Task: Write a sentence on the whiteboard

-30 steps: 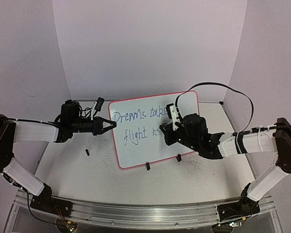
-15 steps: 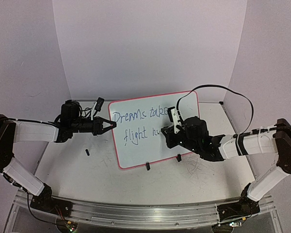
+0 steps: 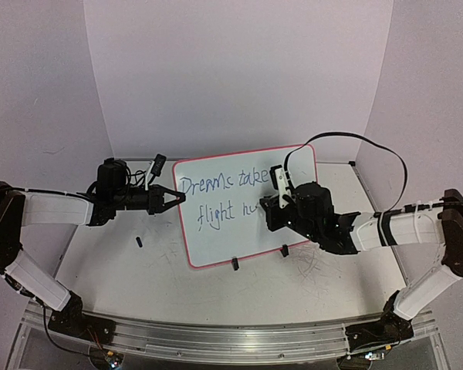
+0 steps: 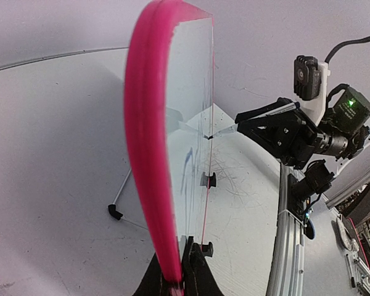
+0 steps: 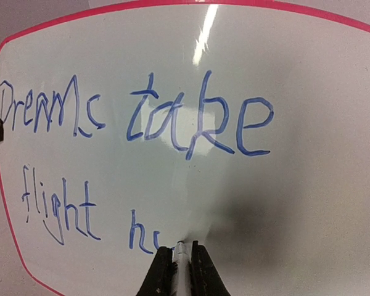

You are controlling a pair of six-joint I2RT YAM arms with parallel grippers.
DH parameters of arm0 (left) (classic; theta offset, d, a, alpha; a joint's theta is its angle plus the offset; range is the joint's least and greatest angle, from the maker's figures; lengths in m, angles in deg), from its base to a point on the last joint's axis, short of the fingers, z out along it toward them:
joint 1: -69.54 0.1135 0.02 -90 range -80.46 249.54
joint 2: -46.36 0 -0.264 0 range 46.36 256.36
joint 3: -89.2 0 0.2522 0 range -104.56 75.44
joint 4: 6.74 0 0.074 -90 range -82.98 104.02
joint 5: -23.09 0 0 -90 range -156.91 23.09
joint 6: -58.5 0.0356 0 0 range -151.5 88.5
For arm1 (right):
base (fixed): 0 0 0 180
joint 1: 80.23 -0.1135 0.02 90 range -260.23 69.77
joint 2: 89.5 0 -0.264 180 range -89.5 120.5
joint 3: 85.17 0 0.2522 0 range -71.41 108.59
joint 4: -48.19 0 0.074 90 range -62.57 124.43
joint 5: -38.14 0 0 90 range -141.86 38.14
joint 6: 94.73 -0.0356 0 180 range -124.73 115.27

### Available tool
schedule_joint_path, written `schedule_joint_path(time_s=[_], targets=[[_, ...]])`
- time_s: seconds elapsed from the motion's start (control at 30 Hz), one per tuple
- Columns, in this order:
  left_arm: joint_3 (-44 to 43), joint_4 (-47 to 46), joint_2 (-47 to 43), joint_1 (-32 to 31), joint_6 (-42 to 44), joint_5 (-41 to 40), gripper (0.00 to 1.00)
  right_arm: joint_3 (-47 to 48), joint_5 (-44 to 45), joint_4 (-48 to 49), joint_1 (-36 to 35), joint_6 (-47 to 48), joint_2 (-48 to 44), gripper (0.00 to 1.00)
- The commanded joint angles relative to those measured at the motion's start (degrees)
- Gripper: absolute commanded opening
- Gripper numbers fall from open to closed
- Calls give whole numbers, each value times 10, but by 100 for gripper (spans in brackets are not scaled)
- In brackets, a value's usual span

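Note:
The whiteboard (image 3: 231, 204) stands upright on two black clip feet, pink-red rimmed, with blue writing "Dreams take" over "flight h" and part of another letter. It fills the right wrist view (image 5: 234, 80) and shows edge-on in the left wrist view (image 4: 149, 154). My left gripper (image 3: 177, 199) is shut on the board's left rim (image 4: 172, 277). My right gripper (image 3: 267, 205) is shut on a white marker (image 5: 181, 262), its tip touching the board just right of the last blue stroke. The marker tip also shows in the left wrist view (image 4: 209, 136).
A small black cap (image 3: 139, 242) lies on the scuffed tabletop left of the board. A thin rod with a black end (image 4: 116, 208) lies behind the board. The right arm's black cable (image 3: 355, 142) loops above the board's right corner. Walls close in behind.
My right gripper and marker have moved slightly right along the lower line, and the blue writing after "flight" has grown by a stroke. The left arm and board have stayed still.

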Motion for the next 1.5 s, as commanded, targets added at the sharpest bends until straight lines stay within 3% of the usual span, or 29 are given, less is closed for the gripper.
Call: schedule_joint_path(time_s=[0.0,0.47,1.03,1.47], targets=[[-16,25,8,-6,46,-57,0,31,-17,20,2,7,6,0],[-18,25,13,-7,47,-55,0,26,-44,12,1,-16,33,0],[-18,25,11,-7,47,-54,0,22,54,5,3,-26,13,0],[-17,25,10,-8,45,-54,0,-4,49,-4,2,-35,3,0]])
